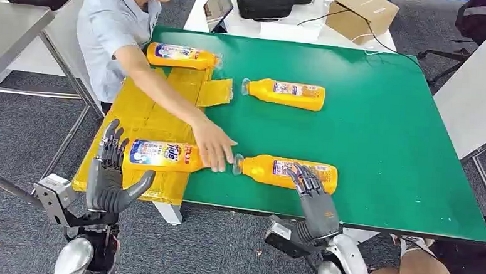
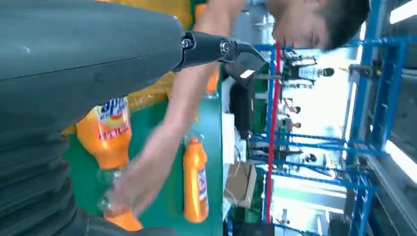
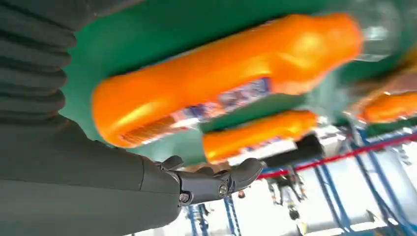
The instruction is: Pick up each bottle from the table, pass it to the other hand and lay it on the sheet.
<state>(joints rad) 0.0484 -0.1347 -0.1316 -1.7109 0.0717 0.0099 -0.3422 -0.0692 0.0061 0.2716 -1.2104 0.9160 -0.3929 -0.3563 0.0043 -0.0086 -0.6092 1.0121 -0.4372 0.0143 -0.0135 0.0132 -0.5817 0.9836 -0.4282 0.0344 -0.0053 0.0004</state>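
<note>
Four orange bottles lie on their sides. One bottle [image 1: 289, 173] [image 3: 221, 78] lies on the green table [image 1: 378, 138] near the front edge. My right hand [image 1: 310, 192] [image 3: 123, 187] reaches over its base end with fingers spread, not closed round it. A second bottle [image 1: 163, 155] [image 2: 105, 130] lies on the yellow sheet [image 1: 148, 110], just right of my left hand [image 1: 110, 175] [image 2: 98, 59], which is raised, open and holding nothing. A third bottle [image 1: 182, 55] lies at the sheet's far end. A fourth bottle [image 1: 287, 93] [image 2: 195, 179] [image 3: 258, 135] lies mid-table.
A person [image 1: 114, 30] stands at the table's far left, one arm stretched across the sheet. Their hand [image 1: 215, 149] rests by the caps of the two near bottles. A cardboard box [image 1: 360, 14] and black cases sit beyond the table. Grey tables flank both sides.
</note>
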